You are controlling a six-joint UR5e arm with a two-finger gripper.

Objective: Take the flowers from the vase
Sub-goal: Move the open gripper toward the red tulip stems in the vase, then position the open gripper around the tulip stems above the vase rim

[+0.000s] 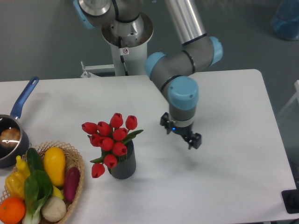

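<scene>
The flowers (111,136) are a bunch of red closed tulip buds with green leaves, standing in the vase (124,164). The vase is small, dark grey and ribbed, and stands left of the table's middle. My gripper (180,132) hangs to the right of the flowers, its fingertips below bud height and clearly apart from them. Its jaws are spread open with nothing between them. One fingertip (195,140) shows at the lower right.
A wicker basket (75,161) with vegetables and fruit sits at the front left, close beside the vase. A blue-handled pot (11,140) stands at the left edge. The arm's base (126,42) rises behind the table's far edge.
</scene>
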